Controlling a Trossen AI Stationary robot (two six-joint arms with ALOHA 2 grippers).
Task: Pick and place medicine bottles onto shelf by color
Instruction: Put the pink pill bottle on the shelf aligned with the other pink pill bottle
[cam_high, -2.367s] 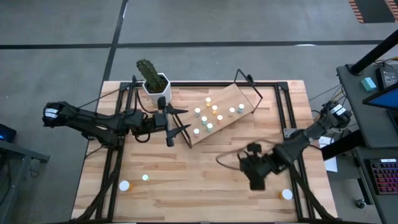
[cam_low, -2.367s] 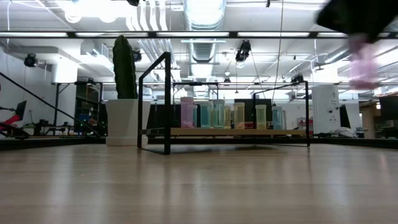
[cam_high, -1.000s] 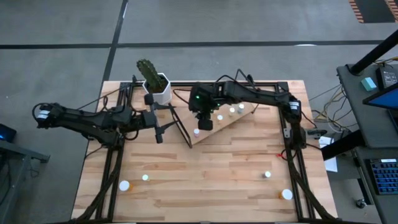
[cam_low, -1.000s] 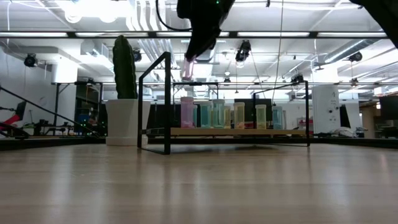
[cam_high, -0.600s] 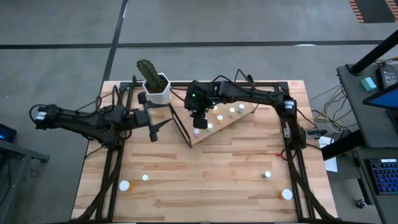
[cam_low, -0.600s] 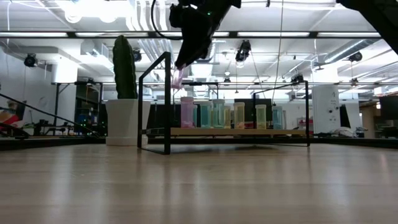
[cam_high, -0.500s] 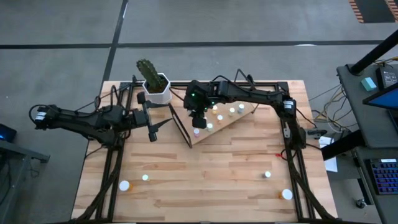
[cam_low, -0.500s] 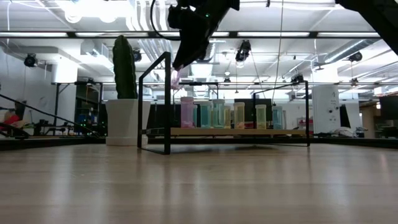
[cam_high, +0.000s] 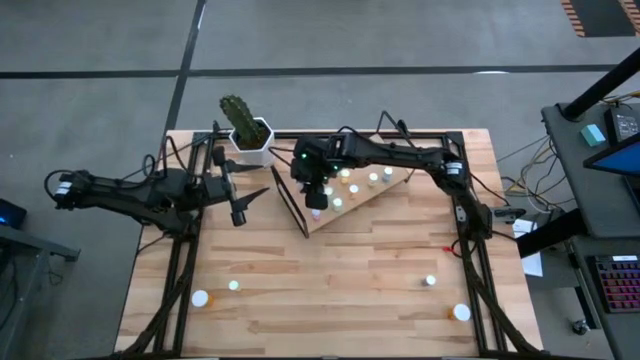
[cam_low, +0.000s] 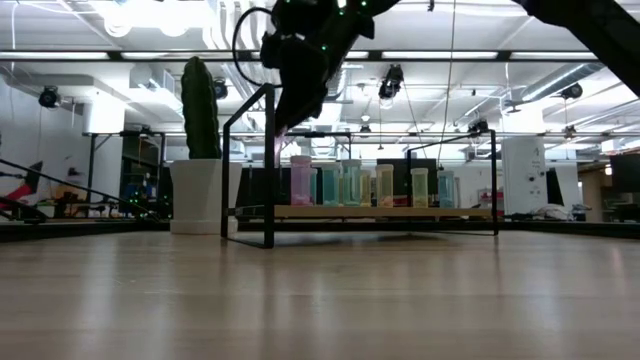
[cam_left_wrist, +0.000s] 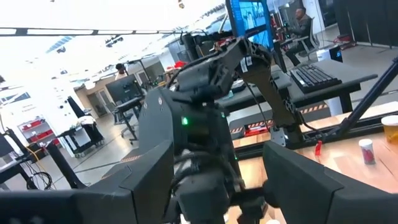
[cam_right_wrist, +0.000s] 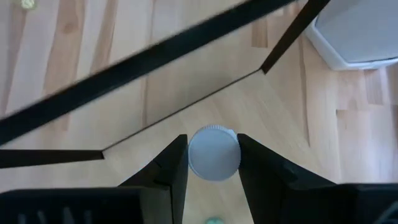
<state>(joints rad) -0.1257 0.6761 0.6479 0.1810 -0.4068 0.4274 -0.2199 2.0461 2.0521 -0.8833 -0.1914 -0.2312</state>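
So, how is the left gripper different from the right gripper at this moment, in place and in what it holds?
The right gripper is shut on a white-capped bottle and hangs over the shelf, while the left gripper is open and empty. The right gripper points down at the board; the left gripper is held high over the table, beside the cactus pot, away from the shelf. Both are dark, two-fingered grippers.

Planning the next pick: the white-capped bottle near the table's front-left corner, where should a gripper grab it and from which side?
Take the white-capped bottle by its round cap, coming straight down from above. It seems to stand upright on the table, with open wood all round except a green-capped bottle beside it, so set the fingers away from that neighbour.
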